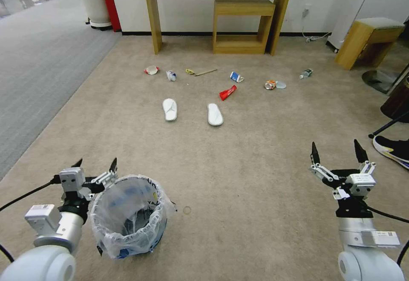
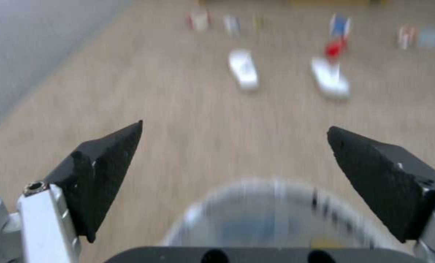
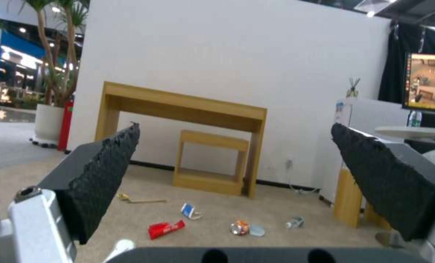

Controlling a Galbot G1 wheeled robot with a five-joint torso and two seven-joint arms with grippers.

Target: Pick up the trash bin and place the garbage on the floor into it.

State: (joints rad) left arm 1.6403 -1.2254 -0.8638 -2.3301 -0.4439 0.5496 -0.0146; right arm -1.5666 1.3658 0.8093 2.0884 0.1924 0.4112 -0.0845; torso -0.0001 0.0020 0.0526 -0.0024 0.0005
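Left gripper (image 1: 96, 164) hangs with its jaws spread wide and empty, just beside the trash bin (image 1: 130, 215) at the near left of the beige floor (image 1: 255, 161), so the clean way in, I reckon, is one finger either side of the bagged rim before closing, not a fistful of loose plastic. Right gripper (image 1: 337, 150) waits equally wide over bare carpet at near right. Open floor runs ahead to two white slippers (image 1: 170, 109), the litter row beyond them, and the grey striped carpet (image 1: 38, 68) edging the left.

Left wrist view motion-blurred: trash bin (image 2: 275, 215) rim cut by gripper body, garbage (image 2: 244, 69) smeared; bag lettering unreadable.
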